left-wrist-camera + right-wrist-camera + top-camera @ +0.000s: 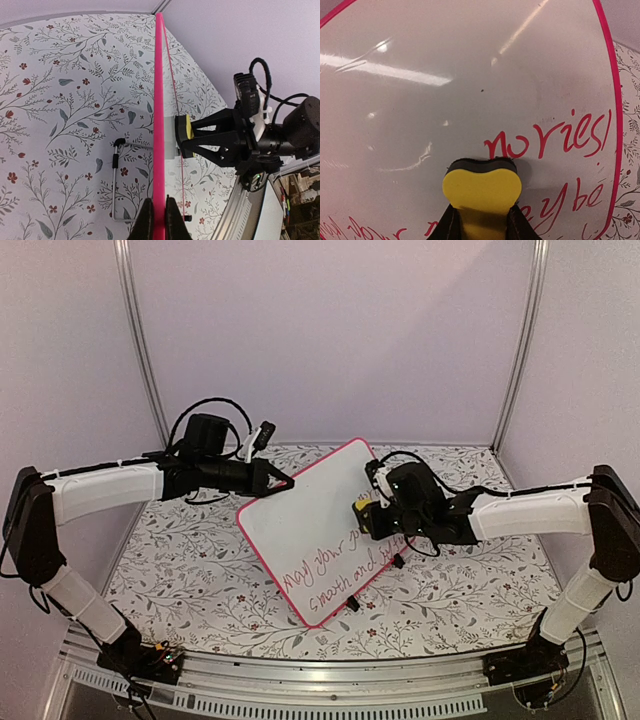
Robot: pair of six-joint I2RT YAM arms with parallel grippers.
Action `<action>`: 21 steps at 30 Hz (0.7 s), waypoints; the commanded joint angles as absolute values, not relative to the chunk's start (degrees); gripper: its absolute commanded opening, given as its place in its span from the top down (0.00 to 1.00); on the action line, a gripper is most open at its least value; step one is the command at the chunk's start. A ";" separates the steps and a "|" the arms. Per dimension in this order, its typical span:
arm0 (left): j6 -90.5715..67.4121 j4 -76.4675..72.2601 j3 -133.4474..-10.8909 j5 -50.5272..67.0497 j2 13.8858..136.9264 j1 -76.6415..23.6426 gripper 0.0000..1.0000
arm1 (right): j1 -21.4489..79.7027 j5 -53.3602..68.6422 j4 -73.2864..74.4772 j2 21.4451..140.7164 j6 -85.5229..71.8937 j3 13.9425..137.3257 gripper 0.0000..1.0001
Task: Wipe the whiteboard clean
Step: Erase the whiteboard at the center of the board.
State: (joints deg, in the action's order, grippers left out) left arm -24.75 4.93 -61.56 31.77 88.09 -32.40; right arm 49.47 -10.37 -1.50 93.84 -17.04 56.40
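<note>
While the whiteboard [300, 530] stands up on edge in the middle of the floral-patterned table [190, 570], the left gripper [285, 483] pinches its pink frame at the far-left edge. The right gripper [370, 512] is clamped on a yellow eraser [482, 192], whose dark felt face presses against the board's right side. Red handwriting [335, 575] covers the board's near part; the far part is plain white.
</note>
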 commanded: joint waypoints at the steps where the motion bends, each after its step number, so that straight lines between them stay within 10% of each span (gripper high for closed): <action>1: -19.71 7.11 -60.91 31.19 89.74 -34.24 1.00 | 49.18 -8.80 5.18 94.59 -18.18 52.33 0.74; 21: -19.52 7.13 -60.91 30.70 89.87 -34.38 1.00 | 47.11 -13.08 7.59 96.72 -16.75 63.61 0.74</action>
